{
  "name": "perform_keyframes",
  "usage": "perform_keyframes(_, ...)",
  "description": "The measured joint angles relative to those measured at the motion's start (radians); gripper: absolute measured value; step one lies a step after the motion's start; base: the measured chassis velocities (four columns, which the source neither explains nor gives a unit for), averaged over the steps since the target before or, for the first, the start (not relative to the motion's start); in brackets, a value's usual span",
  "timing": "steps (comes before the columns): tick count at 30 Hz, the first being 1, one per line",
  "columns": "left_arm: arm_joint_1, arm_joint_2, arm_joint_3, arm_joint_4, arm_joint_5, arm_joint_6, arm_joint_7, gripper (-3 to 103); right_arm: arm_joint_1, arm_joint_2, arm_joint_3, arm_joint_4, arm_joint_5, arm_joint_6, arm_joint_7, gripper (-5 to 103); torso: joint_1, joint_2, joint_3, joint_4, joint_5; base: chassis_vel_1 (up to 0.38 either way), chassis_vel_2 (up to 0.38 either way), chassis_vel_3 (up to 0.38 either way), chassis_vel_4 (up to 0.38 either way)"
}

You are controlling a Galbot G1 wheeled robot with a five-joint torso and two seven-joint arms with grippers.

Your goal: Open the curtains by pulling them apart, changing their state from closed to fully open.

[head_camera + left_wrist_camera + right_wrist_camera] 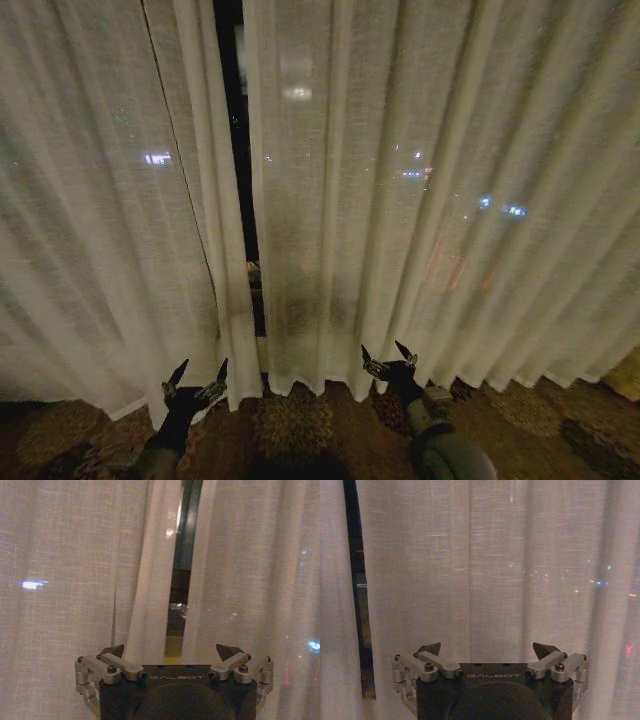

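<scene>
Straight ahead of the robot hung the two sheer cream-white pleated fabric curtains, the left panel [100, 220] and the right panel [420, 200], floor-length and nearly closed, with a narrow dark gap [240, 150] between their inner edges. City lights glowed through the weave, so I judged the cloth thin, light and very soft: it would fold and slide rather than push, and a loose pinch could slip off. The inner hems beside the gap looked to me the best places to take hold, each gathered into a fold and drawn outward.

My left gripper [197, 377] sat low near the left panel's hem, fingers spread and holding nothing; from its wrist view it [170, 652] faced the gap. My right gripper [388, 358] sat low before the right panel, likewise spread and empty, facing plain cloth [485, 650].

Below lay a dark patterned carpet [300, 430]. A bit of golden-yellow drape [628, 375] showed at far right.
</scene>
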Motion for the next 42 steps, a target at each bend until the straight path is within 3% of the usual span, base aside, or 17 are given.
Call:
perform_keyframes(33,0.008,-0.015,-0.006,-0.002,0.004,-0.004,-0.001,100,-0.011,0.005,-0.058,-0.014,-0.036,0.012,-0.015,100,0.000,0.000,0.000,0.0000,-0.0001,-0.019,0.261,0.019,-0.257)
perform_keyframes(42,0.019,-0.041,-0.023,-0.022,0.025,-0.004,-0.007,100,0.053,-0.020,-0.152,-0.032,0.044,-0.045,0.018,100,0.000,0.000,0.000,0.0000,0.0003,-0.002,0.013,0.000,-0.009)
